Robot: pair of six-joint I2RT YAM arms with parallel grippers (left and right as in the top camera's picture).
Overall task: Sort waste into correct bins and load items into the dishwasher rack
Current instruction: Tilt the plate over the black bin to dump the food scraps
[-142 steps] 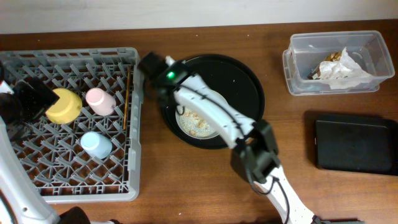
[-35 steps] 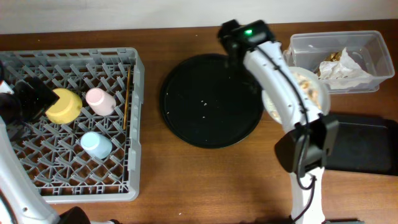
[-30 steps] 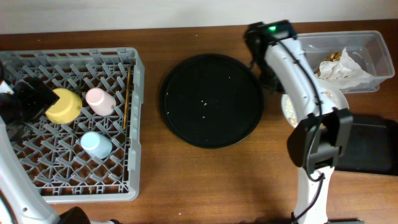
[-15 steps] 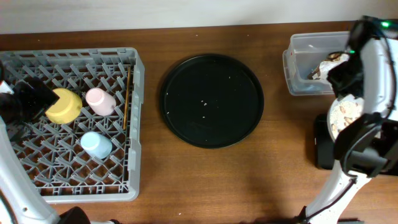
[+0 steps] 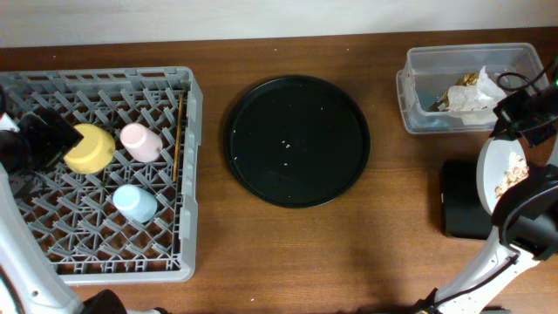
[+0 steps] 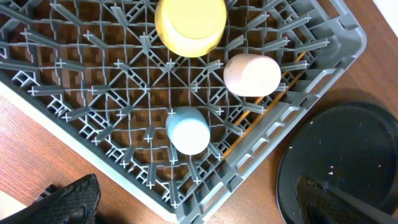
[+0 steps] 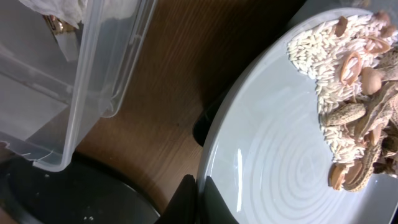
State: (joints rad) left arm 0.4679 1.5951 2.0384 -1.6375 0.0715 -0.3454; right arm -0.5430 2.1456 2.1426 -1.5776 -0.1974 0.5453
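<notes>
My right gripper [image 7: 200,193] is shut on the rim of the pale grey plate [image 7: 280,168], which is tilted. Rice and brown food scraps [image 7: 354,93] sit at its far edge. In the overhead view the plate [image 5: 506,170] hangs over the flat black container [image 5: 462,209]. The clear tub [image 5: 466,87] behind it holds a crumpled napkin [image 5: 486,87] and a brown-gold wrapper [image 5: 458,89]. The grey rack [image 5: 96,253] carries the yellow bowl [image 5: 90,148], pink cup [image 5: 139,141], light-blue cup [image 5: 135,203] and chopsticks [image 5: 179,139]. My left gripper [image 6: 199,211] stands open above the rack's corner.
A round black tray [image 5: 296,139] with a few crumbs lies mid-table between the rack and the bins. The right arm stands at the table's right edge, and bare wood shows between the clear tub and the black container.
The right arm has carried the plate right, from the round black tray to over the black container, and tipped it. The left arm has not moved.
</notes>
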